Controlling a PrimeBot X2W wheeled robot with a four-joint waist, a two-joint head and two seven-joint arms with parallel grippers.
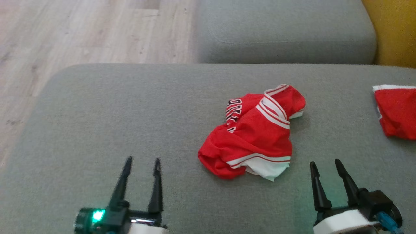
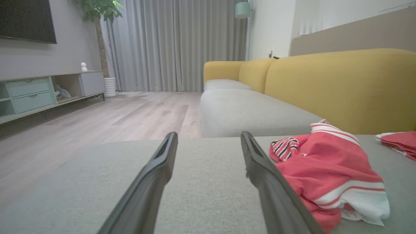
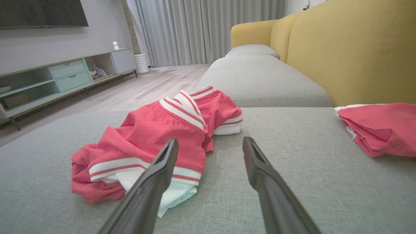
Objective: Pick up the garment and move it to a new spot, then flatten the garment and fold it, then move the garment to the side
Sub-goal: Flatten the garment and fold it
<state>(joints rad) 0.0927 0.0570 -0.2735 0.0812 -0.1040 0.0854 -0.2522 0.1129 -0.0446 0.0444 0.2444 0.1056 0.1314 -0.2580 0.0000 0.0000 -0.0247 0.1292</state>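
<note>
The left hand (image 1: pixel 143 159) and right hand (image 1: pixel 325 162) hang released and empty over the sofa (image 1: pixel 113 113), the crumpled garment (image 1: pixel 250 136) lying between them, so a pinch may catch one loose layer only, or stray to the red pile (image 1: pixel 396 113) nearby.

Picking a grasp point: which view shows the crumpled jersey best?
Head view: the whole jersey lies unobstructed, seen from above. Right wrist view: low angle, a gripper finger crosses its near hem. Left wrist view: side-on, a finger hides its lower left part.
</note>
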